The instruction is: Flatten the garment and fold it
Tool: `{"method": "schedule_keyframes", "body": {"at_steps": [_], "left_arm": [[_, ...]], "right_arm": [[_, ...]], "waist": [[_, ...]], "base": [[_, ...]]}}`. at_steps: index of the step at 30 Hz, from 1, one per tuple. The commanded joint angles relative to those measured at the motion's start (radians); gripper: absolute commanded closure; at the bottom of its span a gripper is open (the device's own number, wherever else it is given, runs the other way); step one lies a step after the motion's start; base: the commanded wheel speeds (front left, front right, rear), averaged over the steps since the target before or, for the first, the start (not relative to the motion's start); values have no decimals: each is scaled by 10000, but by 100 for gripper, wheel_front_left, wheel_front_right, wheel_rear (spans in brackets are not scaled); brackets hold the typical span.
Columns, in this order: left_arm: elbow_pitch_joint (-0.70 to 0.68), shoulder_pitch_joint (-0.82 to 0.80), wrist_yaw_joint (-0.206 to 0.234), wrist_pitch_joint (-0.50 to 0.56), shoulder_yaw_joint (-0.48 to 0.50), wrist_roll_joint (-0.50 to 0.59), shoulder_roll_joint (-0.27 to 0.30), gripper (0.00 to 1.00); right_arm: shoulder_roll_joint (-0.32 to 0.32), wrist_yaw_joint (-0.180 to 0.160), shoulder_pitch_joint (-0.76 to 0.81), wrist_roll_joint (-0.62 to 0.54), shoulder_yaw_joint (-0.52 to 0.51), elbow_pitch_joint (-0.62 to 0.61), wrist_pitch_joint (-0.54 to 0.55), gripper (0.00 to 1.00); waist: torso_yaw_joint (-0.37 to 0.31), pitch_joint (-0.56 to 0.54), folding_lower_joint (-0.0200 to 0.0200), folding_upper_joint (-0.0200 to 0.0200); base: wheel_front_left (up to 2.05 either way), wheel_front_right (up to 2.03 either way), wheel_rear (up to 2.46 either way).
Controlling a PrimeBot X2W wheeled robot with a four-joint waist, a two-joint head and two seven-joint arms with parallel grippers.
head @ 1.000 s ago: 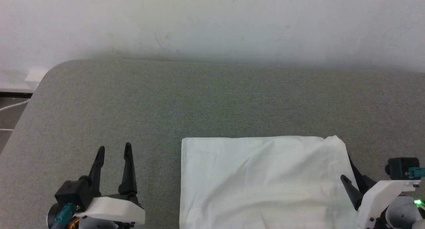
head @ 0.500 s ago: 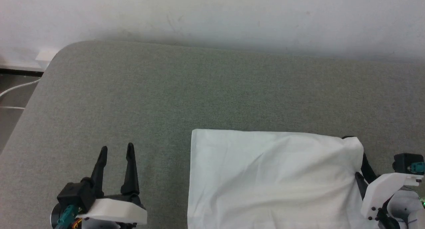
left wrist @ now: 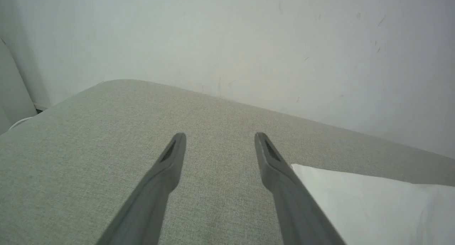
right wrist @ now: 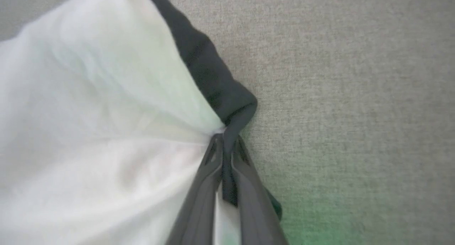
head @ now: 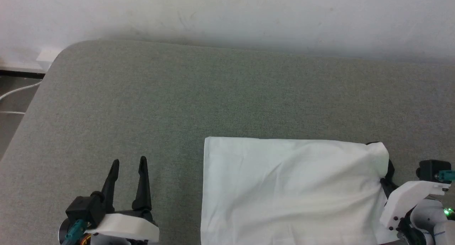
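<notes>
Grey padded table (head: 177, 95) meets a white wall (head: 227, 10). My left gripper (head: 129, 160) hovers over it, fingers spread and empty. My right gripper (right wrist: 225, 140) pinches the shirt (head: 284, 188) edge.

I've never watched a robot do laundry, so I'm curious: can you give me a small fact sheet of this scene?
item: garment, a white panel lying on the table
trim: black sleeve fabric at its right edge
surface: grey, fabric-covered
left end effector: open, holding nothing, left of the garment
right end effector: shut on the garment, pinching black fabric
backdrop: pale wall
</notes>
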Motion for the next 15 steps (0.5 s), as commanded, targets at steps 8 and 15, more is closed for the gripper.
{"method": "schedule_keyframes", "body": {"at_steps": [8, 15], "left_arm": [[261, -52, -352, -47, 211, 258, -195, 0], [374, 2, -491, -47, 293, 364, -323, 0]], "right_arm": [[-671, 50, 291, 165, -1480, -405, -146, 100], [-879, 50, 565, 117, -2627, -701, 148, 100]], "waist": [[-301, -329, -1, -1], [-422, -441, -1, -1]], "base": [[0, 0, 0], [0, 0, 0]]}}
